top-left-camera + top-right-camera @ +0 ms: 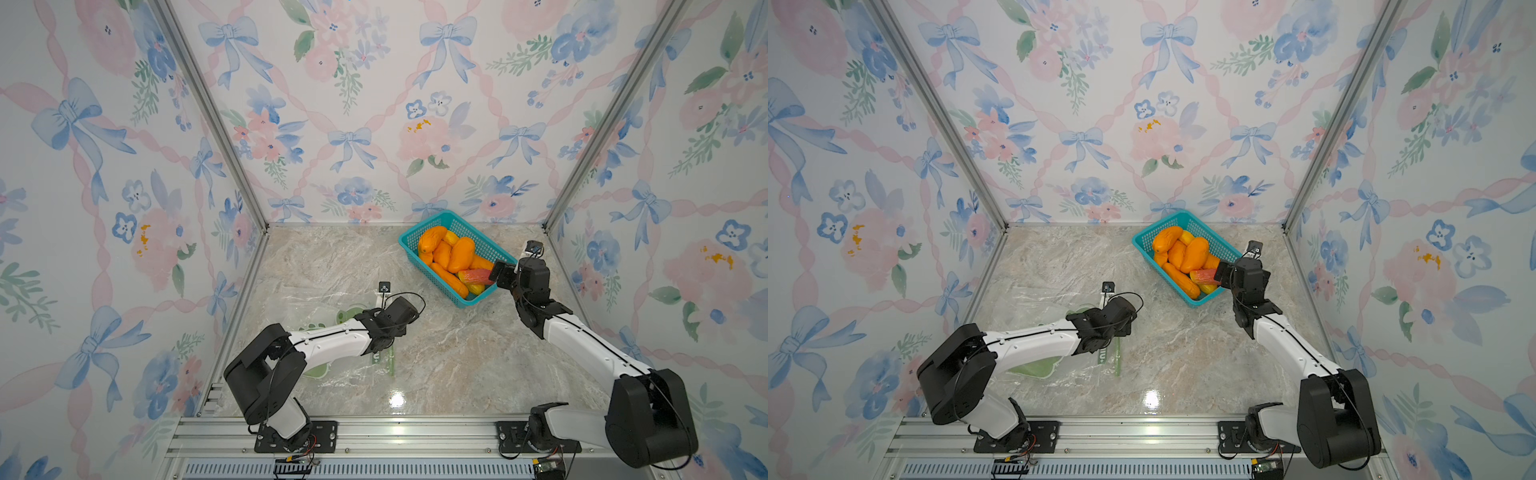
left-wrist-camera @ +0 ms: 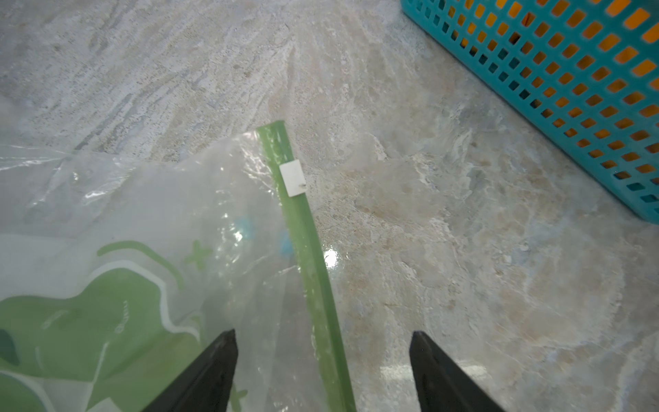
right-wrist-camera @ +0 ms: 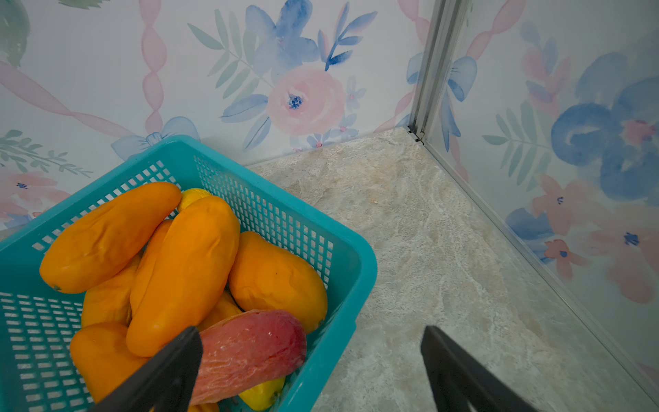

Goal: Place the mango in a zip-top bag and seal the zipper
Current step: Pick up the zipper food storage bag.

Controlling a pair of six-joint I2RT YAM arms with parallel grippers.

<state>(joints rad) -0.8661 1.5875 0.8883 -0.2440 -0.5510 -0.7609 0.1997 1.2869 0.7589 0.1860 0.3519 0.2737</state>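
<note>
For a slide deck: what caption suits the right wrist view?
Open right gripper poised at the teal basket's rim, beside a red mango among orange ones.

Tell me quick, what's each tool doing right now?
Left tool: open, empty, straddling the zipper.
Right tool: open, empty, at the red mango.

teal basket (image 1: 424, 227) of orange mangoes (image 1: 461, 253) — right tool (image 1: 496, 272) at its rim

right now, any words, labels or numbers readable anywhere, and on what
"U+": white print, blurred, earlier letters hidden, on the clear plastic zip-top bag with green artwork.
No text on the teal plastic mesh basket or the orange mangoes.
</note>
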